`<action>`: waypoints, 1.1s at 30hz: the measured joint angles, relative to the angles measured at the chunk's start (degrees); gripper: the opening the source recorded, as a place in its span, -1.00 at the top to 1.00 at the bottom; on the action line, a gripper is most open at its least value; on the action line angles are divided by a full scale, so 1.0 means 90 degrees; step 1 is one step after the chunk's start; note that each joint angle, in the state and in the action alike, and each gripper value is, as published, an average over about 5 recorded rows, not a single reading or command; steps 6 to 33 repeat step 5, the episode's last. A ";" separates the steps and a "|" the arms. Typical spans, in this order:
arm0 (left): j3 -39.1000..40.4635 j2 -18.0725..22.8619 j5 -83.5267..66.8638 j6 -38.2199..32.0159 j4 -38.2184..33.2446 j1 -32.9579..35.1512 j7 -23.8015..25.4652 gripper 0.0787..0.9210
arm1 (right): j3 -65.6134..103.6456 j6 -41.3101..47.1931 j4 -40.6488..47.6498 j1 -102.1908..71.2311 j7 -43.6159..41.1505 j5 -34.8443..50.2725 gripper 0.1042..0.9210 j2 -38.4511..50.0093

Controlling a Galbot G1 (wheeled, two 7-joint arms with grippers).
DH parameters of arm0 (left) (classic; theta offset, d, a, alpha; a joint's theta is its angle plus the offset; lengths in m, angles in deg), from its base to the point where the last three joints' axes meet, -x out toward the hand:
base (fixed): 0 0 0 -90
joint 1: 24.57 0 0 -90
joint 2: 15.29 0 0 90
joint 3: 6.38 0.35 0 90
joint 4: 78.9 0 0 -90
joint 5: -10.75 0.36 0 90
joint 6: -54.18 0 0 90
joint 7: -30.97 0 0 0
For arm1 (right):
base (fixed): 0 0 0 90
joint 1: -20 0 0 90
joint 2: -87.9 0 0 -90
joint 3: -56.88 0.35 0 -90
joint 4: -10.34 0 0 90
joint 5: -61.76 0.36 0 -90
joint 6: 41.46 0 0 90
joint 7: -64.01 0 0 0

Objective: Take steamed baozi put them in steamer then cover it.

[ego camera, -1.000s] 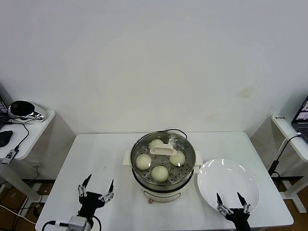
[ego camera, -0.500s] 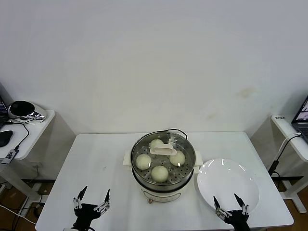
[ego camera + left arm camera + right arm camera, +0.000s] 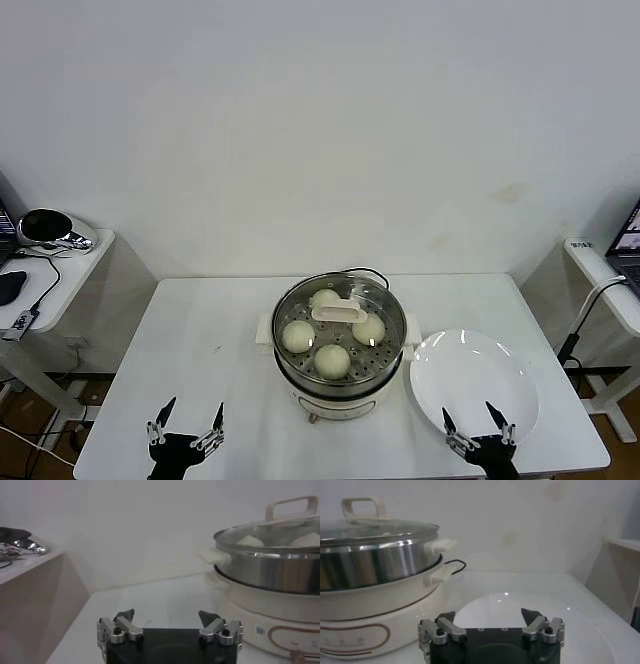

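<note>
Both arms sit low at the near edge of the white worktop (image 3: 200,340), pulled well back from the cooking pot. The left gripper (image 3: 185,425) hangs at the near left of the worktop, its two dark-tipped fingers (image 3: 125,615) spread wide with nothing between them, pointing forward and slightly down. From its wrist camera the fingers frame bare worktop, with the pot off to one side.

The right gripper (image 3: 478,428) hovers at the near rim of the flat round white plate (image 3: 470,375), fingers (image 3: 532,615) likewise spread wide and holding nothing. Its wrist camera looks across the plate's glossy surface towards the pot.

The round shiny stainless-steel steamer (image 3: 340,345) stands in the middle of the worktop on its cream-white electric base, just beside the plate, with a black cord trailing behind it. The round clear glass cover (image 3: 385,305) with its metal rim sits on top, flat and level, the cream-white bar handle at the centre. Through the glass the four smooth cream-white steamed baozi (image 3: 333,360) rest on the perforated tray, grouped around the handle: one at the back, one left, one right, one near.

To the far left a small white side table (image 3: 60,265) carries a shiny dark object.
</note>
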 measured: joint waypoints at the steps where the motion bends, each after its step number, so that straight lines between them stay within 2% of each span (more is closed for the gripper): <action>1: -0.0001 0.0002 -0.0003 0.0010 -0.0007 0.0008 0.0001 -0.77 | -0.0001 0.0012 -0.0006 0.0000 0.0000 -0.0009 -0.76 -0.0001; 33: -0.0001 0.0010 -0.0009 0.0036 -0.0030 0.0014 0.0008 -0.77 | 0.0002 0.0044 -0.0033 0.0000 -0.0001 -0.0038 -0.76 -0.0006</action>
